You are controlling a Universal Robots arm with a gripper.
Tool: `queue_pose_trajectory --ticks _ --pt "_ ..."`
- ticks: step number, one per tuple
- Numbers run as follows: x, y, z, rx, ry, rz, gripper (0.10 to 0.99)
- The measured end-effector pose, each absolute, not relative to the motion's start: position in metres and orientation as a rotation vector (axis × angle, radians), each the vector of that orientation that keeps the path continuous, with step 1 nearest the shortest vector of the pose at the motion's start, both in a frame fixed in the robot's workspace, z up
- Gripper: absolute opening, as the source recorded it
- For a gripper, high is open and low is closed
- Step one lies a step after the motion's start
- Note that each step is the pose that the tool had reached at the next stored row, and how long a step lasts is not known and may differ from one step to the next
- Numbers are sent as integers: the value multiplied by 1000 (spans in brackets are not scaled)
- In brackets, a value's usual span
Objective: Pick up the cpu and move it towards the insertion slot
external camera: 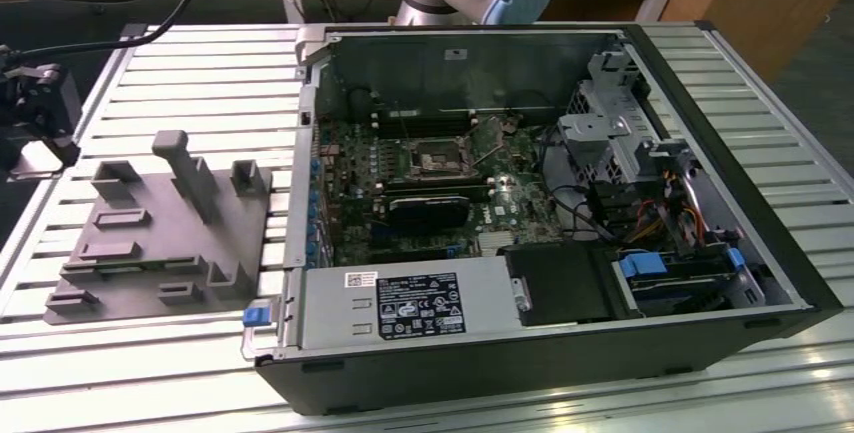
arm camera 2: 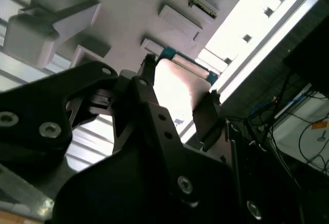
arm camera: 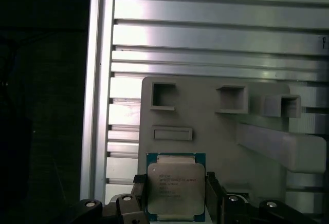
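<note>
The gripper (arm camera: 176,199) clamps the cpu (arm camera: 176,183), top print too faint to read, near the grey block (arm camera: 216,134)

Grey fixture posts (external camera: 184,168) and case wall (external camera: 306,93) stand between the cpu (arm camera: 176,185) and the insertion slot (external camera: 438,160) (open above).

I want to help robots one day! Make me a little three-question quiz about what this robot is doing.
1. True or false: the robot's black hand grips the flat square silvery-topped cpu from two sides.
2. In the exterior view, where is the square metal-framed insertion slot? A) on the green circuit board inside the open black computer case B) on the floor C) in the hand
3. Fill in: in the first wrist view, a ____ plastic holder with square pockets lies beyond the cpu.
Key: 1 true; 2 A; 3 grey.
</note>
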State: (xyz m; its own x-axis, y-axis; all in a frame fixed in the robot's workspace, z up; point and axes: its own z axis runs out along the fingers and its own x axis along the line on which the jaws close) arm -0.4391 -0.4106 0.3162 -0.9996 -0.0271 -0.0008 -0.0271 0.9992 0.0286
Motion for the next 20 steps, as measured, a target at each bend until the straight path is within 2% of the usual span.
queue_pose_trajectory --ticks 20 --pt "-439 -411 339 -43 3140 49 541"
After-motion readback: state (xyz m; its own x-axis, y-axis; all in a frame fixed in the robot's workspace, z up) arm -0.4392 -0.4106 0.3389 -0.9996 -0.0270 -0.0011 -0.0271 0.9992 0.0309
